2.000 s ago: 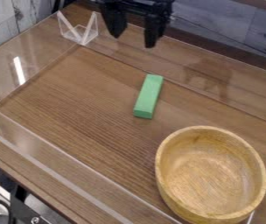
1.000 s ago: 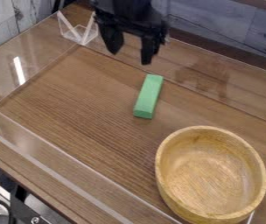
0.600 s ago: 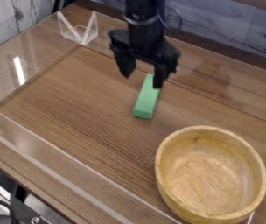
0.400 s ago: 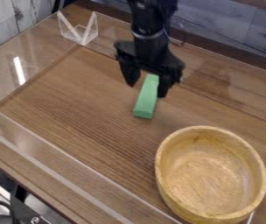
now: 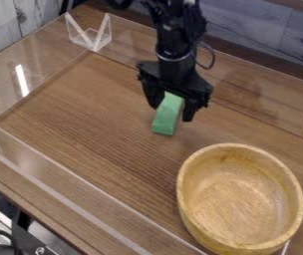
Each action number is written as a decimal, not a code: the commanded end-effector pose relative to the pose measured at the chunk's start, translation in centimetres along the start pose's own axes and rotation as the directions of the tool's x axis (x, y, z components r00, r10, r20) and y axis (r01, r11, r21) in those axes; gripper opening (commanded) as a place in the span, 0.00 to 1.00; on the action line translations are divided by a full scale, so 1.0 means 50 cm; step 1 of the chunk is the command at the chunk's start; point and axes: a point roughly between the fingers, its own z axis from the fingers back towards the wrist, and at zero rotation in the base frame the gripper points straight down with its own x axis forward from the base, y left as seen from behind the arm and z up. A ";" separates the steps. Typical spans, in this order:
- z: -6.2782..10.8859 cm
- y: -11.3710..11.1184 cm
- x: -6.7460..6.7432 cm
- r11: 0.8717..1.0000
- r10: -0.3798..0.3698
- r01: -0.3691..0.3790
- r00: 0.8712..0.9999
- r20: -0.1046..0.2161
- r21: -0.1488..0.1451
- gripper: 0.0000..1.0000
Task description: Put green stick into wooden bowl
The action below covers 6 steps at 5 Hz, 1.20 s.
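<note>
The green stick lies flat on the brown wooden table, a short bright green bar pointing away from me. My black gripper points straight down over the stick's far end, open, with one finger on each side of the bar. Whether the fingers touch the stick I cannot tell. The wooden bowl sits empty at the lower right, round, light tan, with a thick rim, well apart from the stick and the gripper.
Clear acrylic walls fence the table on the left and front. A small clear stand sits at the back left. Bare wood lies to the left of the stick and between the stick and the bowl.
The gripper has come down and toward the front right, from above the table's back edge to the stick's far end, staying open. Stick and bowl have not moved.
</note>
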 end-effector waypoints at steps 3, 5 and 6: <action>0.006 0.032 0.047 0.999 0.034 -0.033 0.998 0.055 -0.011 1.00; 0.019 0.037 0.044 0.999 0.035 -0.033 0.999 0.036 -0.037 1.00; 0.031 0.037 0.042 0.998 0.034 -0.033 0.999 0.027 -0.050 1.00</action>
